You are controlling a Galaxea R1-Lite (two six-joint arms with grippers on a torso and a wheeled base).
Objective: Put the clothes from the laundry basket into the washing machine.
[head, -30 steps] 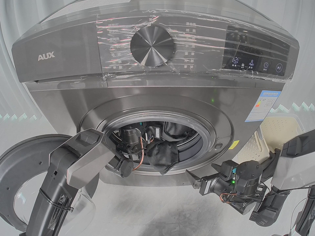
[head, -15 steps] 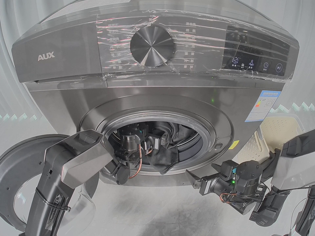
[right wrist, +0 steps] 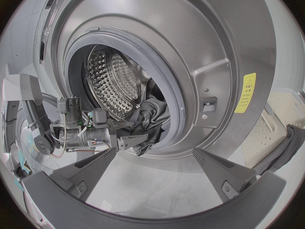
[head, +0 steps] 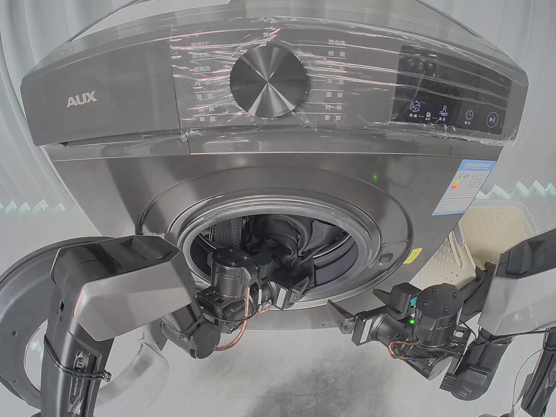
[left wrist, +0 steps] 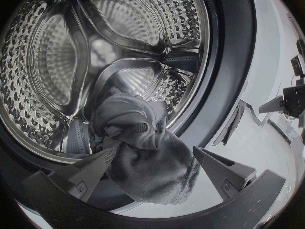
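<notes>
The grey washing machine (head: 370, 169) stands with its round opening towards me. A dark garment (head: 289, 244) (left wrist: 149, 163) (right wrist: 152, 115) lies bunched at the bottom front of the steel drum (left wrist: 63, 58), and one end hangs out over the door seal. My left gripper (head: 292, 291) (left wrist: 154, 149) (right wrist: 141, 129) is open just outside the opening, its fingers on either side of the hanging end without closing on it. My right gripper (head: 359, 308) (right wrist: 154, 150) is open and holds nothing. It is low, in front of the washer's lower right, beside the cream laundry basket (head: 492, 233) (right wrist: 270, 124).
The washer's round door (head: 29, 296) stands swung open at the left, behind my left arm. Over the basket's front rim hangs another dark cloth (right wrist: 289, 143) (left wrist: 233, 124). Bare grey floor (head: 278, 377) lies below the opening.
My left gripper has drawn back out of the drum and lower, leaving the dark garment at the opening. The right arm has not moved.
</notes>
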